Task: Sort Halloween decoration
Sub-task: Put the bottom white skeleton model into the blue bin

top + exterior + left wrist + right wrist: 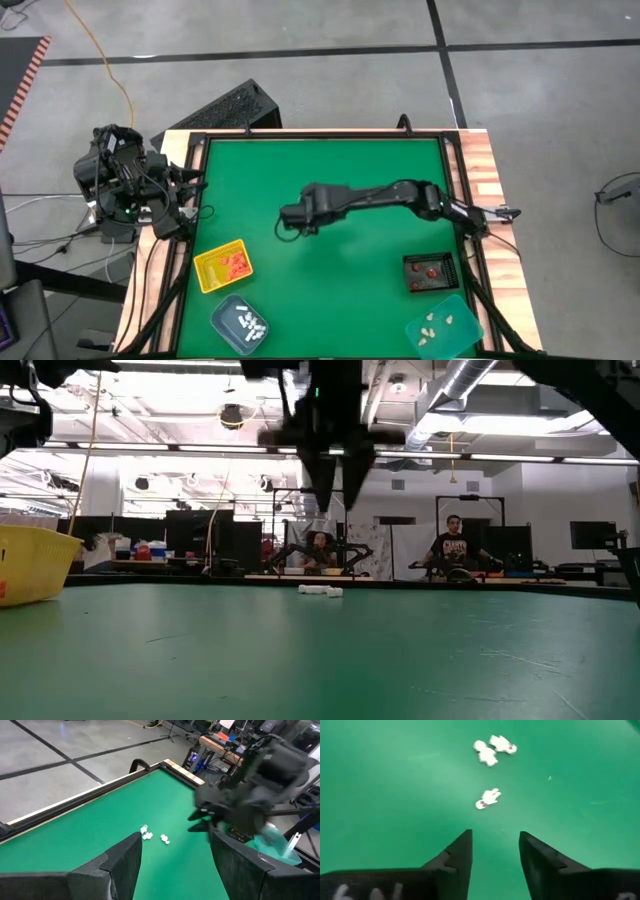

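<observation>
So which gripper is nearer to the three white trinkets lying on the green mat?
The right gripper: it hangs open just above the white trinkets at mid-table. The left gripper sits far off, beyond the table's left edge.

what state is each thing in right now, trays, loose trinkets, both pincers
right pincer: open, empty, above the mat near three loose white trinkets
left pincer: open, empty, parked off the table's left edge
yellow tray: holds orange-red trinkets
black tray: holds a few orange-red trinkets
dark blue tray: holds white trinkets
teal tray: holds white trinkets
</observation>
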